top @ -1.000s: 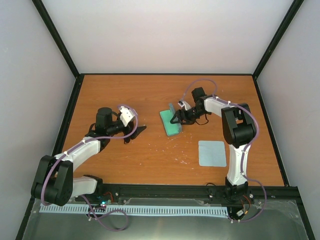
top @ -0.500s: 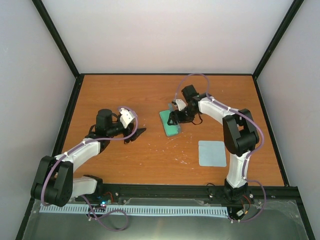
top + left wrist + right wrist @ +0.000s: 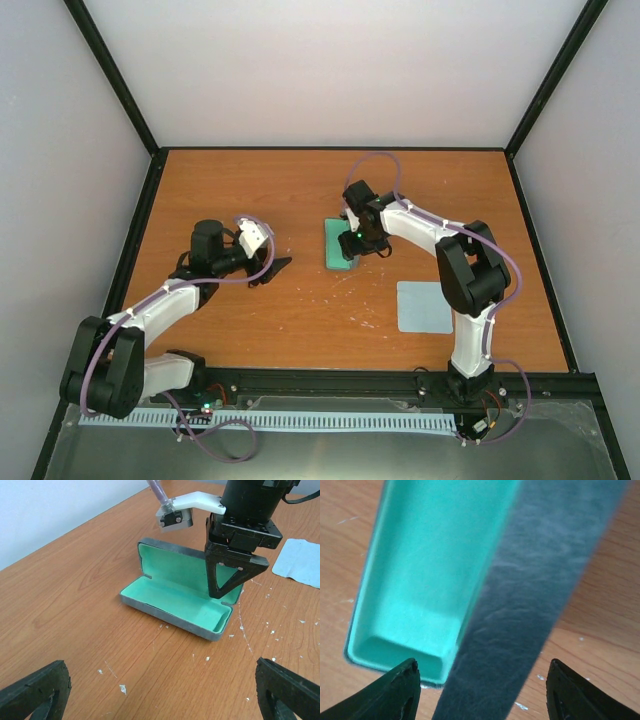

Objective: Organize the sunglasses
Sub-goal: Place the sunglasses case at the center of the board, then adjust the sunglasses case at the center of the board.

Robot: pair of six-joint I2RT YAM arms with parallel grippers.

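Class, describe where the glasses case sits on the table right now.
In the top view, the open case lies mid-table under the right gripper, left of and beyond the blue cloth.

the top view looks down from above and behind the robot, far enough off to take in the whole counter (image 3: 300, 320). the left wrist view sits low over the counter and faces across it toward the case (image 3: 175, 600) and the right pincer (image 3: 225, 592) at middling range, with its own left pincer (image 3: 160, 690) in the bottom corners. the right wrist view points almost straight down, very near the case, which nearly fills it. all three share the case; the top and left wrist views also share the cloth (image 3: 305, 562).
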